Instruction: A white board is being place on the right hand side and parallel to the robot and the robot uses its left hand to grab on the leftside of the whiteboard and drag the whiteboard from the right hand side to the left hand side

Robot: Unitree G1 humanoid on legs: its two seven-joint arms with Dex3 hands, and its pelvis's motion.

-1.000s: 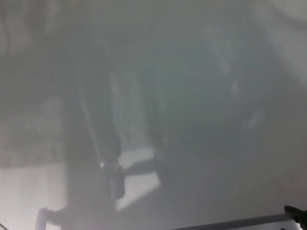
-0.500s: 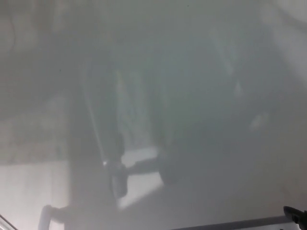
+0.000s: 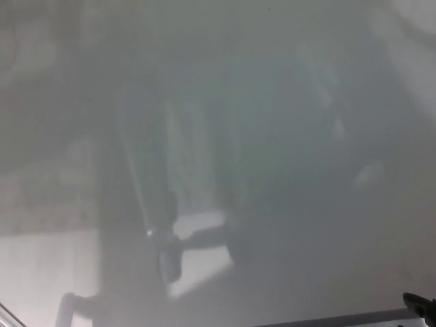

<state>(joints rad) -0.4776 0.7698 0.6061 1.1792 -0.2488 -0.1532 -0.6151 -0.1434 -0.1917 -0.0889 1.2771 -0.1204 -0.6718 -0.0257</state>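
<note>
The whiteboard [image 3: 286, 102] fills almost the whole head view. Its glossy grey-white face shows only blurred reflections, including a dark upright shape [image 3: 170, 252]. The board's grey lower frame rail [image 3: 340, 317] runs along the bottom right. A small black part [image 3: 421, 304] pokes in at the bottom right edge, and I cannot tell what it is. Neither of my hands shows as a hand.
A thin pale edge [image 3: 8, 315] cuts across the bottom left corner. A lighter patch [image 3: 41, 272] lies at the lower left of the board's face. Nothing beyond the board is visible.
The blurred reflections have drifted slightly to the right. The thin pale edge has come further into the bottom left corner. The black part at the bottom right has stayed in place.
</note>
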